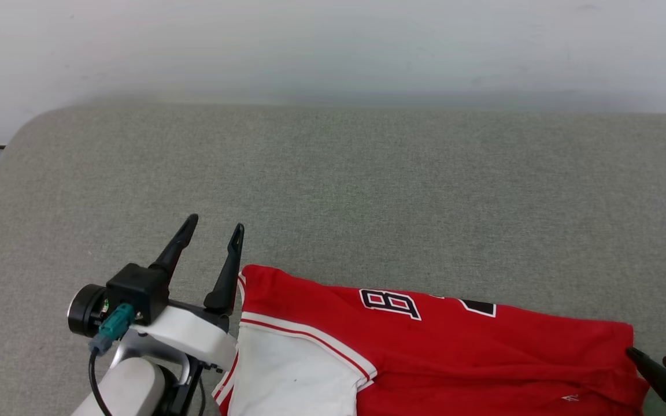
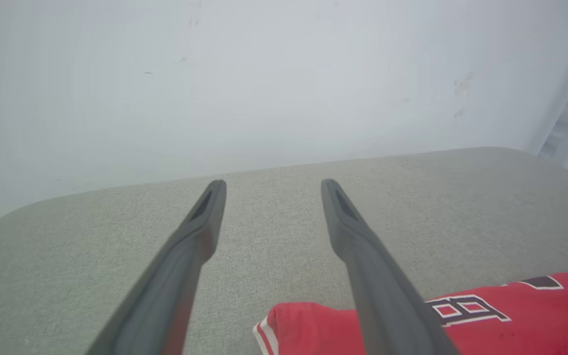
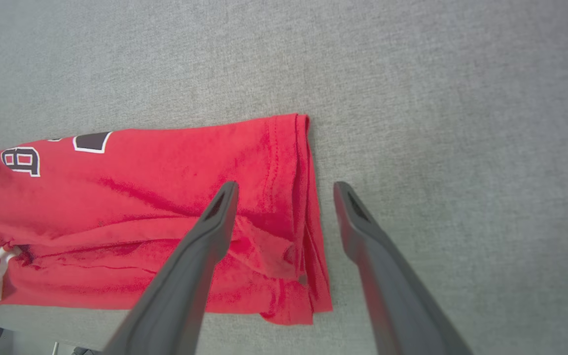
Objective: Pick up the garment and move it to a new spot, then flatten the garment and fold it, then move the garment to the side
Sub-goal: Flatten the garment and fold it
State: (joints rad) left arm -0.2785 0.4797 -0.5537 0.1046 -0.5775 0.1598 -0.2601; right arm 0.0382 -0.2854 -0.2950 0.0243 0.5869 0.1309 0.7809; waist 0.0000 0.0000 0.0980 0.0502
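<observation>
The garment (image 1: 483,346) lies as a long red strip along the near edge of the grey padded surface (image 1: 367,190), its black lettering (image 1: 389,303) facing up along the far side and a white sleeve (image 1: 292,375) showing at the near left. It looks already doubled over lengthwise, so the step in hand is probably a further fold or the carry to the side. The left gripper (image 1: 216,224) sits just beside the garment's left end, spread wide and holding nothing. Its right finger stands close to the red corner, and I cannot tell whether it touches. The right gripper (image 3: 285,185) hangs over the right end, also wide and empty, one finger above the cloth and the other above bare surface beyond the hem (image 3: 303,207). To do this well, each gripper should come down astride its end and pinch all the stacked layers at once, since the hem shows several loose edges. Both should close together and lift evenly, or the strip will twist or fall open.
</observation>
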